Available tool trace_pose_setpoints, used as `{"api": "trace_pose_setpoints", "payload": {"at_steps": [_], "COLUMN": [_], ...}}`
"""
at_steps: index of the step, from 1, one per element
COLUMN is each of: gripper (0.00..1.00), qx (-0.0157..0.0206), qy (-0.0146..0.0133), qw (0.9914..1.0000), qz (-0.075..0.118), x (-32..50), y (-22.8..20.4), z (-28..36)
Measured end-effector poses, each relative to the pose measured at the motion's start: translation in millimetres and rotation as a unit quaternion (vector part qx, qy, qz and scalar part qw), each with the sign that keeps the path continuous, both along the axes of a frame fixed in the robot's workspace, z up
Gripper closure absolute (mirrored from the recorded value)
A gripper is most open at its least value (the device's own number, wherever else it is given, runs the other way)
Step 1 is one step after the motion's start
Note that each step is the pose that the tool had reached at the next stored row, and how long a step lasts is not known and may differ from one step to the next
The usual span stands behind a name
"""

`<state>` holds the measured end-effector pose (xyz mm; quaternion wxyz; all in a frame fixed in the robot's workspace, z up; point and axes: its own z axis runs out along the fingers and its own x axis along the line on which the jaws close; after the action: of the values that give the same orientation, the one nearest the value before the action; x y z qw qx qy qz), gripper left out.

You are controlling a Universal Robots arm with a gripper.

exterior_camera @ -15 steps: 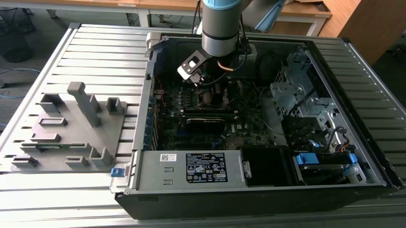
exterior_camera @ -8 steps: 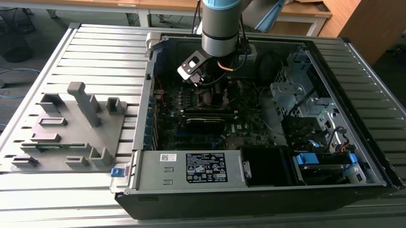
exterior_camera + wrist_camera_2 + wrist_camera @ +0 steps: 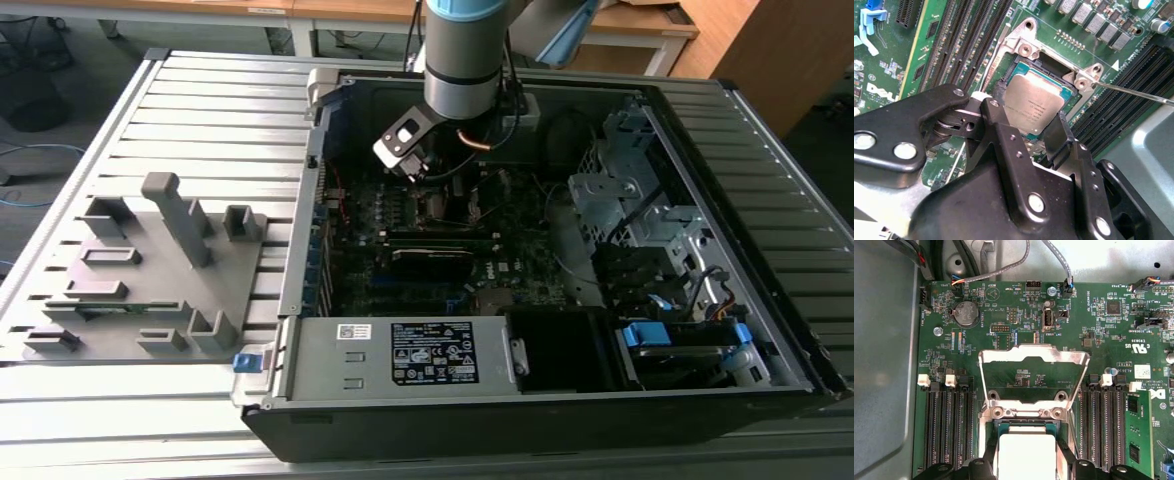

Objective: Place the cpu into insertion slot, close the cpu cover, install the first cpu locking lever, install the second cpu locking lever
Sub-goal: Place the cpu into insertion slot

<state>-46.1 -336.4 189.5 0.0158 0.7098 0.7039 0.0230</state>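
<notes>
The black hand [image 3: 1026,117] grips the flat silver-grey square cpu [image 3: 1035,100] by opposite edges at the silver-rimmed square insertion slot [image 3: 1026,413]; the thin silvery metal-frame cpu cover [image 3: 1034,354] stands raised open.

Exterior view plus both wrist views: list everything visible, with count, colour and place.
motherboard: one, green, inside the case
insertion slot: one, silvery rim, on the motherboard
cpu: one, silver-grey, at the insertion slot
cpu cover: one, silvery, standing open
locking levers: two, thin silvery rods, one at each side of the slot
memory slots: several, black, both sides of the slot
coin battery: one, silver, on the motherboard
computer case: one, black, open, on the table
table: one, grey, slatted
fixture: one, grey, at the exterior view's left of the case
arm: one, grey, reaching into the case
gripper: one, black, shut on the cpu
</notes>
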Motion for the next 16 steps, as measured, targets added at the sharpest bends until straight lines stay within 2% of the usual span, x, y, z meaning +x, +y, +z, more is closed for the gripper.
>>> {"api": "trace_pose_setpoints", "payload": {"at_steps": [5,6,10,16], "gripper": [0.45,0.4,0.4,0.4], "qx": [0.0009,0.0008,0.0002,0.0001], "qy": [-0.0006,-0.0005,-0.0001,-0.0001], "qw": [1.0,1.0,1.0,1.0], "qz": [0.0,0.0,0.0,0.0], "x": [0.2,0.2,0.0,0.0], "y": [0.3,0.3,0.1,0.0], "z": [-0.7,-0.6,0.1,7.2]}}
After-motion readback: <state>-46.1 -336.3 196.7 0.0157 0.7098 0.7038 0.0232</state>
